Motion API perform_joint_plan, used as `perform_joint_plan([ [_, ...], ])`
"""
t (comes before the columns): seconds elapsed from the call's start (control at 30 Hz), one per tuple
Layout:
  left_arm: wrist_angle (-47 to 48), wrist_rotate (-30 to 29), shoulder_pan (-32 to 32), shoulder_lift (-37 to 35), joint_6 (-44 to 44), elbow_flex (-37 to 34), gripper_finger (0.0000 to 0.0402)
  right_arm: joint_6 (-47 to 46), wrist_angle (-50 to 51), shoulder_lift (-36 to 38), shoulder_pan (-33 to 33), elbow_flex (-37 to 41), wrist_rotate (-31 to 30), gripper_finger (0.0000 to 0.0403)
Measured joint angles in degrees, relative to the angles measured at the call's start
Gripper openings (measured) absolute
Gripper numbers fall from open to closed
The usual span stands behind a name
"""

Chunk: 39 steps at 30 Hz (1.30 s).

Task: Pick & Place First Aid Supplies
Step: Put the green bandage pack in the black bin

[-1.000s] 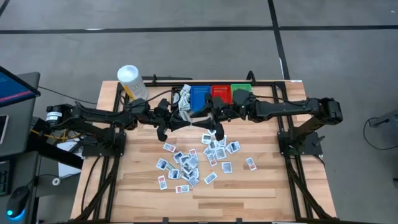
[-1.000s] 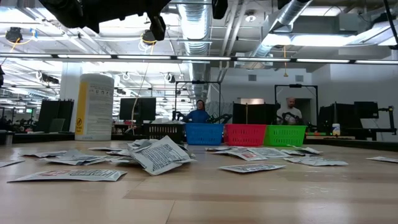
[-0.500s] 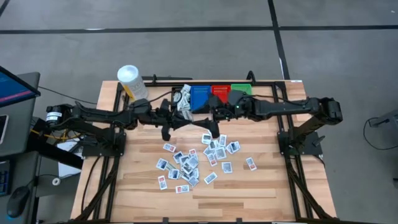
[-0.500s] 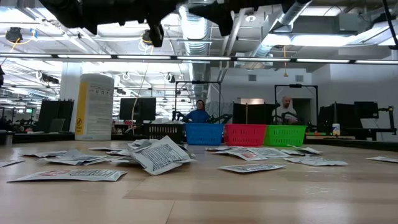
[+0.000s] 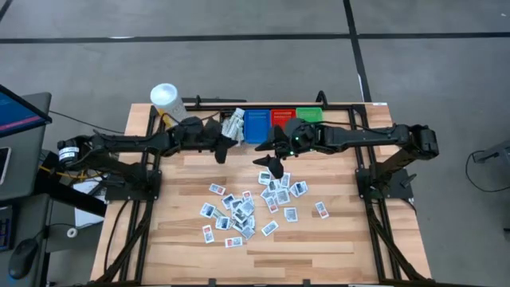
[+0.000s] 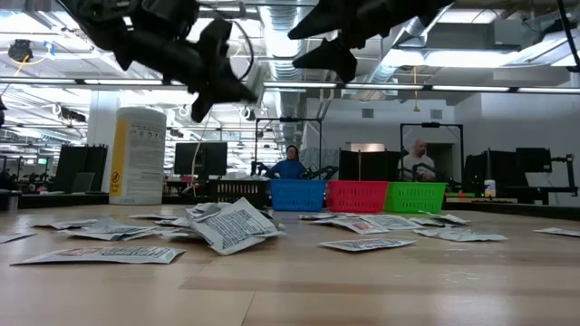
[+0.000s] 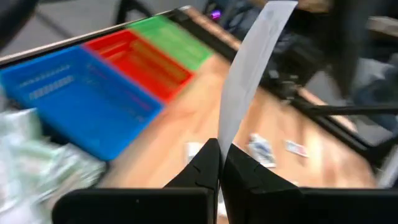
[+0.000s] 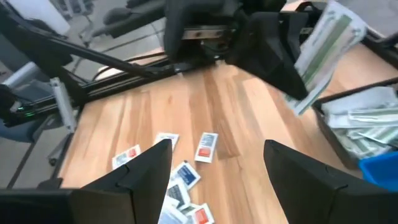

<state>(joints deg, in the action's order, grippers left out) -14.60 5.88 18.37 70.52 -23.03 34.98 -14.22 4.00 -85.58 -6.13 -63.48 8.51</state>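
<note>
The left gripper, which met the right gripper at mid-table a second ago, has swung toward the black bin, pinching a packet. The right, then partly closed, now stands wide and empty: apparently a handover, with the drop still to come. Most packets lie scattered on the wooden table. Two people sit beyond.
</note>
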Motion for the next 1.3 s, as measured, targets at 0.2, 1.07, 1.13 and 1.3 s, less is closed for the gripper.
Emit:
perform_joint_plan([
  [0.2,2.68,4.46,7.75,1.4,-2.38,0.0,0.0007,0.03,0.3,0.0,0.67,0.0,-3.56,0.0249],
  [1.07,-5.56,0.23,15.76,16.15,-2.75,0.0,0.0011,-0.22,0.38,0.0,2.15,0.0,-4.09,0.0249],
  [1.13,-5.87,0.04,16.44,16.15,-2.73,0.0,0.002,-0.24,0.36,0.0,2.57,0.0,-4.08,0.0249],
  [1.3,-6.05,0.58,17.41,16.15,-2.47,0.0,0.0062,-0.26,0.31,0.0,3.89,0.0,-4.15,0.0249],
])
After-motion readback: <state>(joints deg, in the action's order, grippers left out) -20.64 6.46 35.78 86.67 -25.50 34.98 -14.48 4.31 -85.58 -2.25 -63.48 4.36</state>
